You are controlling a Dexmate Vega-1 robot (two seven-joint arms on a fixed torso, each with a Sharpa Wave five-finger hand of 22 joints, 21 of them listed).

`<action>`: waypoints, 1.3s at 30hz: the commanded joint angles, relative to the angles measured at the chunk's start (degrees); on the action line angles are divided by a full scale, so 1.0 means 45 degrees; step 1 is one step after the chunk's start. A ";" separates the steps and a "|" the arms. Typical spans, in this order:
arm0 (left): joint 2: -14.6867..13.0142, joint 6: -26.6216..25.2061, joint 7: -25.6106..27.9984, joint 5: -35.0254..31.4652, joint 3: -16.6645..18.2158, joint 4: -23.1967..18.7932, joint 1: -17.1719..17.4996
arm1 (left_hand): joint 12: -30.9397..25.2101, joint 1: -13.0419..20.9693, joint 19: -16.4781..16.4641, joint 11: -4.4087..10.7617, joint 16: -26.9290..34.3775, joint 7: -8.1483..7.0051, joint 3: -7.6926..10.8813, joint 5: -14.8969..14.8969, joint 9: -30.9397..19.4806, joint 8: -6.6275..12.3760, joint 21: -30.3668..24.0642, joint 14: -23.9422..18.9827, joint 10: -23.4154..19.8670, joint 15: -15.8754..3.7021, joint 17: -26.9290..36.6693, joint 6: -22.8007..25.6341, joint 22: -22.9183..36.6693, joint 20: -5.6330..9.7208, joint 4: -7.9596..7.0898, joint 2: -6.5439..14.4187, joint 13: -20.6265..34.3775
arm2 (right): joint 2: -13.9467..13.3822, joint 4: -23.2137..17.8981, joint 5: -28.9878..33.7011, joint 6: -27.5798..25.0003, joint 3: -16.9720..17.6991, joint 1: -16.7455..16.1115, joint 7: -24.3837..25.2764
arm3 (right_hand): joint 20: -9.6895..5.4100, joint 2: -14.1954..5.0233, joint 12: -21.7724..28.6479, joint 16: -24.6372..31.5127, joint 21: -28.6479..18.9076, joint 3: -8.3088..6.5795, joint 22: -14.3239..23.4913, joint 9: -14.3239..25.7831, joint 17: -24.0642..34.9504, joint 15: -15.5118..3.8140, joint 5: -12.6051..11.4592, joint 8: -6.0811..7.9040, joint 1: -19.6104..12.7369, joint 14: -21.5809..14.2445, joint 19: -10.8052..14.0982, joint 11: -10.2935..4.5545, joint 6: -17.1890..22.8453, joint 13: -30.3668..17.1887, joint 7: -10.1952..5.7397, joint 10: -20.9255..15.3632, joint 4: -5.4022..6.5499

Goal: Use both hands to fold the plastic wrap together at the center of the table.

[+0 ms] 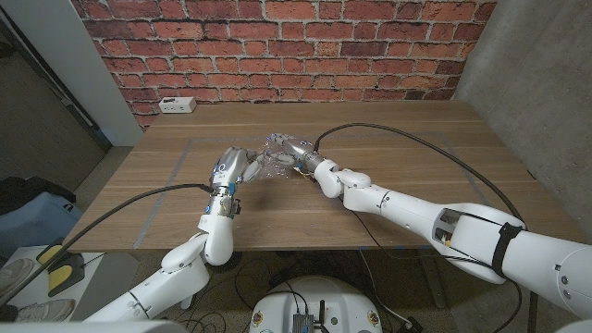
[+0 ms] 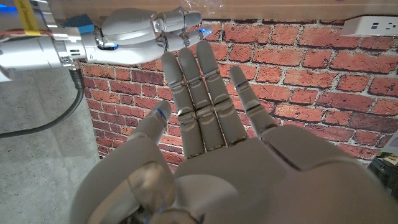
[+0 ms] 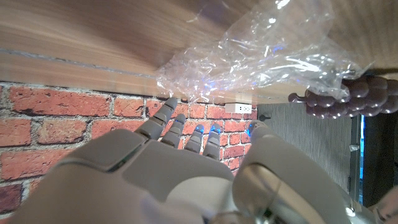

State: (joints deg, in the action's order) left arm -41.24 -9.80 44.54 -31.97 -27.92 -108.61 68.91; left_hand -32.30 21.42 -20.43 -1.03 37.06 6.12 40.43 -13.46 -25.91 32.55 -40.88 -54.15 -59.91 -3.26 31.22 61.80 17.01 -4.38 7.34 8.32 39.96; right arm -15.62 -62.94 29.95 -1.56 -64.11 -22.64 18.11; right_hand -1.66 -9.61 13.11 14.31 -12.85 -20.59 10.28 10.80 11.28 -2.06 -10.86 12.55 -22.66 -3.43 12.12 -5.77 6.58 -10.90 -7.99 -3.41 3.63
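Both hands [image 1: 264, 165] meet at the plastic wrap [image 1: 276, 157] — table's center.

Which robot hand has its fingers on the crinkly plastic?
The right hand: its fingertips touch the clear plastic wrap at the table's middle. The left hand is beside the wrap, fingers straight; whether it touches is unclear.

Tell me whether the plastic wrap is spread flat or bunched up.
Bunched up: the plastic wrap lies crumpled and wrinkled on the table, between the left hand and right hand.

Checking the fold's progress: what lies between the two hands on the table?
In the head view, the crumpled plastic wrap lies between the left hand and right hand.
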 commanded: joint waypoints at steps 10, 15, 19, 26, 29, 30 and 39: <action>0.0014 0.0189 -0.0191 0.0003 -0.0135 0.0144 -0.0298 | 0.0084 -0.0144 0.0054 -0.0057 0.0011 0.0111 0.0162 0.0068 -0.0011 -0.0057 -0.0145 0.0067 0.0022 0.0016 0.0060 -0.0012 -0.0039 -0.0035 0.0022 0.0048 0.0092 | -0.1329 -0.2080 0.0232 0.0890 0.1367 -0.1513 0.1784 | 0.0004 -0.0173 0.0254 0.0468 -0.0213 -0.0247 0.0059 0.0071 0.0279 -0.1255 0.0115 0.0302 -0.0400 -0.0903 0.0611 0.0265 0.1121 -0.0122 0.0314 -0.1119 -0.0377; -0.0041 -0.0051 -0.0483 0.0007 -0.0137 -0.0032 -0.0277 | 0.1144 -0.0448 0.0212 0.0004 -0.1211 -0.0099 0.0401 0.0054 0.0633 -0.0897 -0.0374 0.1156 0.1190 -0.0077 -0.0943 -0.0914 -0.0171 -0.0091 -0.0079 0.0060 -0.0821 | -0.1498 -0.2570 -0.0293 0.1116 0.1881 -0.1829 0.1480 | 0.0041 -0.0170 0.0278 0.0549 -0.0234 -0.0255 0.0063 0.0073 0.0321 -0.1238 0.0128 0.0311 -0.0400 -0.1039 0.0691 0.0318 0.1234 -0.0131 0.0317 -0.1262 -0.0396; -0.0033 -0.0119 -0.0790 0.0353 -0.0051 -0.0171 -0.0210 | 0.2182 -0.0887 0.0650 0.0038 -0.2515 -0.0675 0.0515 0.0049 0.1282 -0.2029 -0.0497 0.2166 0.2420 -0.0184 -0.2003 -0.2524 -0.0377 -0.0246 -0.0202 -0.0048 -0.1628 | -0.1643 -0.2884 -0.1219 0.1429 0.2443 -0.2150 0.0945 | 0.0131 -0.0161 0.0315 0.0645 -0.0256 -0.0265 0.0067 0.0077 0.0361 -0.1168 0.0139 0.0364 -0.0398 -0.1215 0.0784 0.0378 0.1483 -0.0141 0.0393 -0.1463 -0.0420; 0.0028 0.0648 -0.0777 0.1058 0.0137 -0.0021 -0.0187 | 0.3656 -0.1330 0.1510 0.0050 -0.4285 -0.1041 0.0496 0.0041 0.2161 -0.3639 -0.0419 0.4358 0.4460 0.0076 -0.3297 -0.4393 -0.0781 -0.0356 -0.0053 -0.0292 -0.2633 | -0.1845 -0.3287 -0.2288 0.1673 0.3199 -0.2615 0.0399 | 0.0062 -0.0158 0.0294 0.0701 -0.0257 -0.0286 0.0072 0.0080 0.0414 -0.1154 0.0150 0.0345 -0.0395 -0.1268 0.0848 0.0450 0.1635 -0.0154 0.0452 -0.1588 -0.0456; 0.0047 0.1039 -0.0890 0.1442 0.0225 0.0084 -0.0207 | 0.4000 -0.1406 0.1713 0.0081 -0.4644 -0.1157 0.0482 0.0062 0.2344 -0.4079 -0.0356 0.4808 0.5016 0.0144 -0.3575 -0.5044 -0.0900 -0.0371 -0.0022 -0.0327 -0.2850 | -0.1965 -0.3565 -0.2463 0.1626 0.3429 -0.2835 0.0360 | 0.0057 -0.0160 0.0291 0.0710 -0.0258 -0.0294 0.0073 0.0080 0.0419 -0.1143 0.0150 0.0340 -0.0406 -0.1280 0.0859 0.0462 0.1653 -0.0156 0.0476 -0.1605 -0.0470; 0.0058 0.1150 -0.0924 0.1561 0.0252 0.0101 -0.0197 | 0.4057 -0.1437 0.1731 0.0070 -0.4744 -0.1281 0.0476 0.0067 0.2394 -0.4213 -0.0349 0.4954 0.5080 0.0135 -0.3640 -0.5270 -0.0932 -0.0375 -0.0033 -0.0323 -0.2908 | -0.1999 -0.3659 -0.2504 0.1617 0.3501 -0.2916 0.0382 | 0.0051 -0.0162 0.0296 0.0717 -0.0258 -0.0296 0.0073 0.0080 0.0423 -0.1138 0.0150 0.0339 -0.0406 -0.1290 0.0864 0.0486 0.1662 -0.0157 0.0478 -0.1629 -0.0472; 0.0090 0.2413 -0.1277 0.2614 0.0532 0.0315 -0.0103 | 0.4745 -0.1851 0.2212 0.0056 -0.5552 -0.1764 0.0197 0.0274 0.2861 -0.4985 -0.0056 0.6248 0.6548 0.0246 -0.4170 -0.7042 -0.1263 -0.0787 -0.0125 -0.0524 -0.3476 | -0.2184 -0.4291 -0.3212 0.1645 0.4167 -0.3537 0.0355 | 0.0030 -0.0148 0.0309 0.0769 -0.0265 -0.0297 0.0075 0.0080 0.0449 -0.1084 0.0154 0.0326 -0.0405 -0.1372 0.0911 0.0547 0.1731 -0.0163 0.0505 -0.1750 -0.0495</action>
State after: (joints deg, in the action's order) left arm -41.05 -4.50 40.42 -25.12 -26.80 -108.11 68.10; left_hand -11.39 13.99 -11.09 -0.84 12.79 -1.32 41.67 -12.44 -13.37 10.52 -41.58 -27.45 -31.82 -2.22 12.87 31.59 11.51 -7.60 6.87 5.92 24.80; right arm -24.24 -78.77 19.60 5.38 -49.15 -35.29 20.43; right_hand -1.54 -10.27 14.20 17.40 -13.77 -22.00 10.55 11.08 13.20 -2.07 -10.27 13.99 -23.71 -8.94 15.88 -3.47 14.03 -11.33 -5.75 -10.57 1.81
